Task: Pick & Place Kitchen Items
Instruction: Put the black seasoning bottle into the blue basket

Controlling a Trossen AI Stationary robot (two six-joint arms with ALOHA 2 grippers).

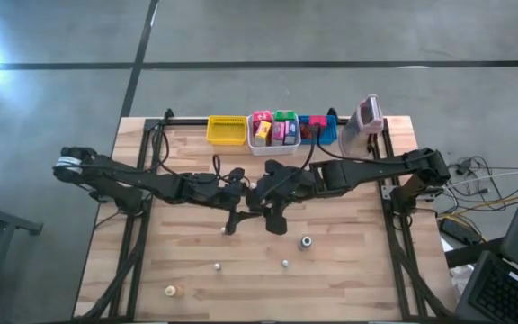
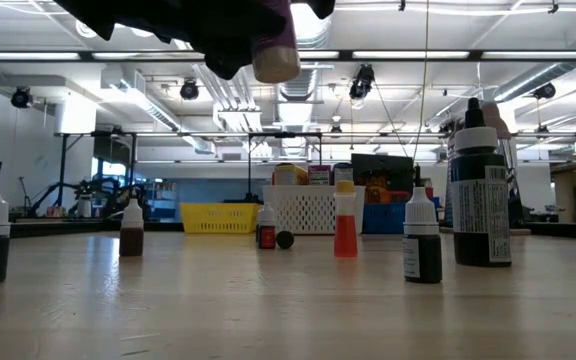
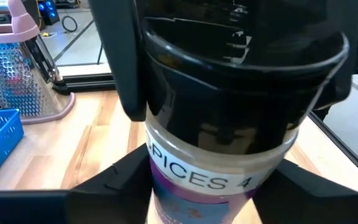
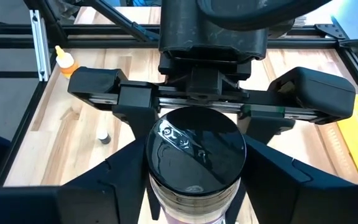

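Black-lidded jar hangs above the table centre, between both arms, which reach in level from left and right and meet nose to nose. We see the right gripper clamped on the jar's lid. The left gripper sits around the jar's lower body; we cannot tell if it grips or has let go. Label reads "SPICES 4", the rest hidden. Small bottles stand on the near table; their print is too small to read.
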